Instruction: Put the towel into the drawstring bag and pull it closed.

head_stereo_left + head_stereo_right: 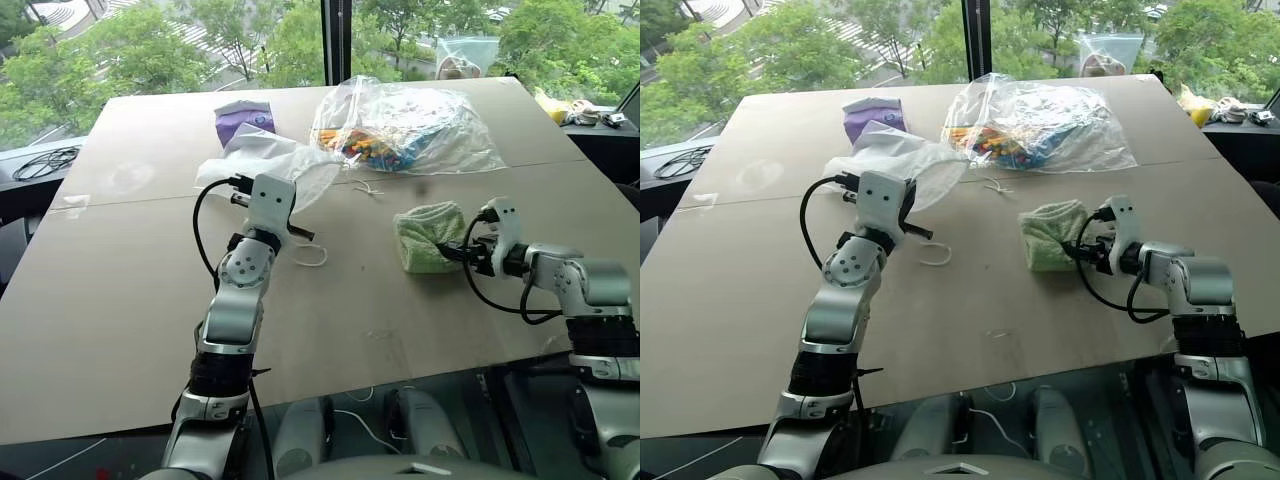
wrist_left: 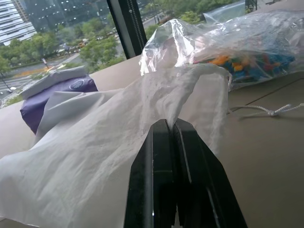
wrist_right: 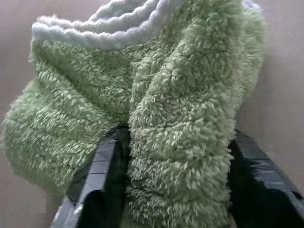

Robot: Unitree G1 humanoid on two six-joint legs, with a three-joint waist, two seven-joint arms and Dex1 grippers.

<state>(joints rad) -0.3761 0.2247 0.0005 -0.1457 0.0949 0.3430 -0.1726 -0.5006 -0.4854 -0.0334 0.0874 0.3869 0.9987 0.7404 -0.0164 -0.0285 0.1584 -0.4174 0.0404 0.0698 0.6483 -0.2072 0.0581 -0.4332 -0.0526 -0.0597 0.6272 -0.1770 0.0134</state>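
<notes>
A: What have you got nearest you?

B: R gripper point(image 3: 173, 175), toward the table's point(image 1: 120, 330) right edge. Its fingers point(image 3: 99, 183) sit either side of a fold of the towel point(image 1: 428, 236), the pile bulging between them. I read that as grasping the towel, w/ the cloth resting on the board, about mid-depth and right of centre.

A: Why take it from the near side?

B: My guess: biting a thick fold gives the jaws smth to hold. A flat edge of terry would slip.

A: And the L side?

B: L gripper point(image 2: 173, 137) is further in, left of centre, clenched on the drawstring bag point(image 1: 262, 160). Jaws are pressed flat together w/ the thin white fabric pinched at the tips and draped off them. I hold it up like that so the mouth hangs open for the towel, I think. Can't tell from here how wide the mouth actually is.

A: Cords?

B: One white cord point(image 1: 316, 257) loops on the table just beside the L wrist. Leaving it slack until the towel is in.

A: Behind that?

B: Purple packet point(image 1: 243, 121) just past the bag, clear plastic bag of colourful pieces point(image 1: 405, 128) near the far edge. Both well apart from the towel, so nothing blocks the carry across.
</notes>
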